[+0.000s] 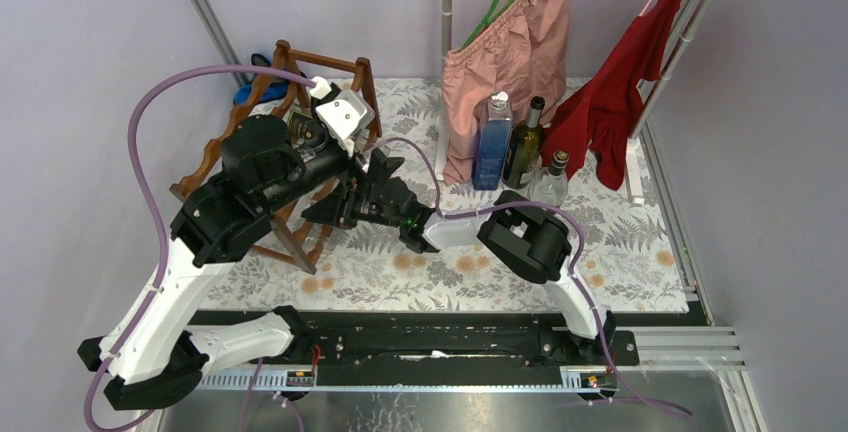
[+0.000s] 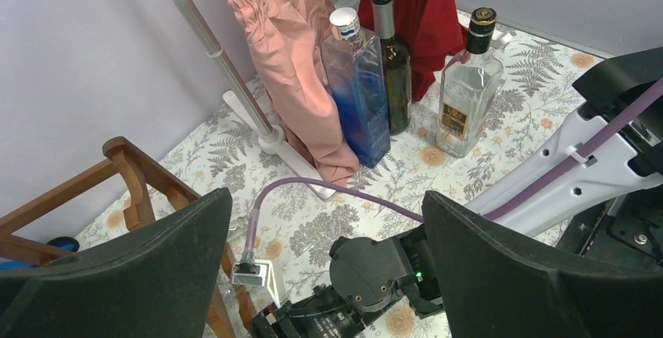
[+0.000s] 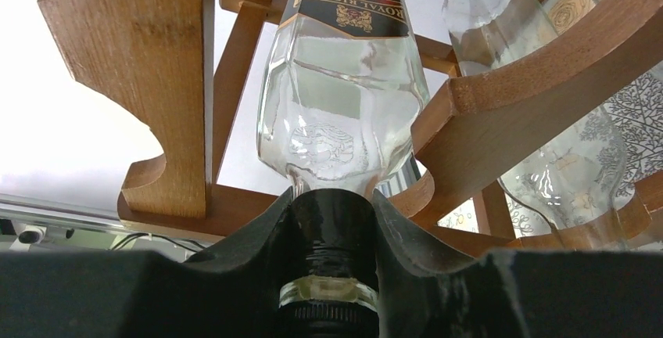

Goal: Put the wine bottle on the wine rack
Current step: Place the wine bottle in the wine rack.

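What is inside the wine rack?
A clear bottle, its neck in the right gripper, and a second bottle beside it. From above, the left arm covers the rack's other slots.

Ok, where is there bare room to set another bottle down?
Free: the cloth right of the right arm's elbow, up to the side rail; also the front strip between wine rack and base rail. Crowded: the back, around the three standing bottles and hanging clothes, and the wine rack, where both arms meet.
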Robot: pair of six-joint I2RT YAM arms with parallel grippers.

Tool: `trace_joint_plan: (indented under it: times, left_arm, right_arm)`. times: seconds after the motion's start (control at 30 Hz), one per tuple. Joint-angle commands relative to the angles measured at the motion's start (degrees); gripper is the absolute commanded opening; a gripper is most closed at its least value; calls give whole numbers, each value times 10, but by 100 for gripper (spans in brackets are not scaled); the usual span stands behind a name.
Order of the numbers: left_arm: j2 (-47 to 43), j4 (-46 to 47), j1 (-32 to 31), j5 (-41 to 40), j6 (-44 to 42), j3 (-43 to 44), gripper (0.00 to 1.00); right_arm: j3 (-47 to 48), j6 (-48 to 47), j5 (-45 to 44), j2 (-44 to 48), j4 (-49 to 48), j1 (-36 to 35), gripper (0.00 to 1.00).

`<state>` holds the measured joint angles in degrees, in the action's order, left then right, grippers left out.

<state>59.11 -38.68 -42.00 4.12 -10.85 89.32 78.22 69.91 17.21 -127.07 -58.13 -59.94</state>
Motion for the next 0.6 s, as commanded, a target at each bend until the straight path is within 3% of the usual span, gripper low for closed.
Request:
trace_joint_plan:
  times: [0.0, 0.57]
  left_arm:
    - [0, 39, 0, 9, 1, -3, 99]
    - [-3, 38, 1, 8, 7, -4, 98]
  right_arm:
    - [0, -22, -47, 84, -141, 35, 0]
    - [59, -17, -30, 49, -124, 27, 0]
